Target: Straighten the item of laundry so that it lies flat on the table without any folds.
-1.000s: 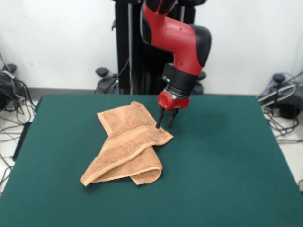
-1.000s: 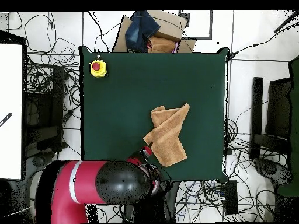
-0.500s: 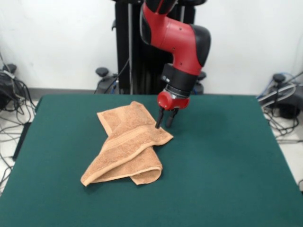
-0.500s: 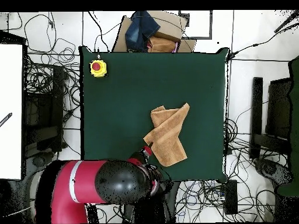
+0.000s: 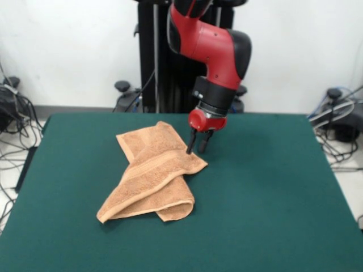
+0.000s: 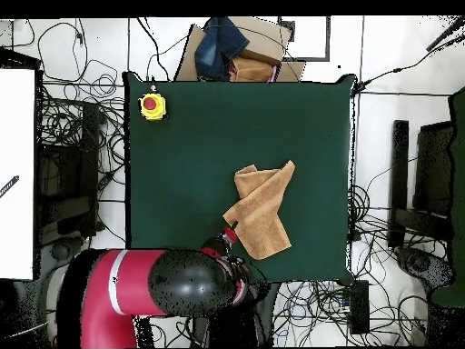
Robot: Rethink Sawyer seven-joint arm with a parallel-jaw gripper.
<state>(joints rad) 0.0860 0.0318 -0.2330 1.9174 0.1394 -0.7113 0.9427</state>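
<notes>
The orange-tan towel (image 5: 153, 173) lies crumpled and folded over itself on the green table (image 5: 266, 198), left of centre in the front view. It also shows in the overhead view (image 6: 263, 207), right of the table's (image 6: 182, 164) middle. My gripper (image 5: 196, 148) hangs from the red arm, open, with its two dark fingers pointing down just above the towel's far right corner. It holds nothing. In the overhead view the arm's bulk hides most of the gripper (image 6: 229, 231), which sits at the towel's lower left corner.
A yellow box with a red button (image 6: 153, 106) stands at one table corner in the overhead view. Cables and stands lie on the floor round the table. A cardboard box with dark cloth (image 6: 232, 50) sits beyond the table's top edge.
</notes>
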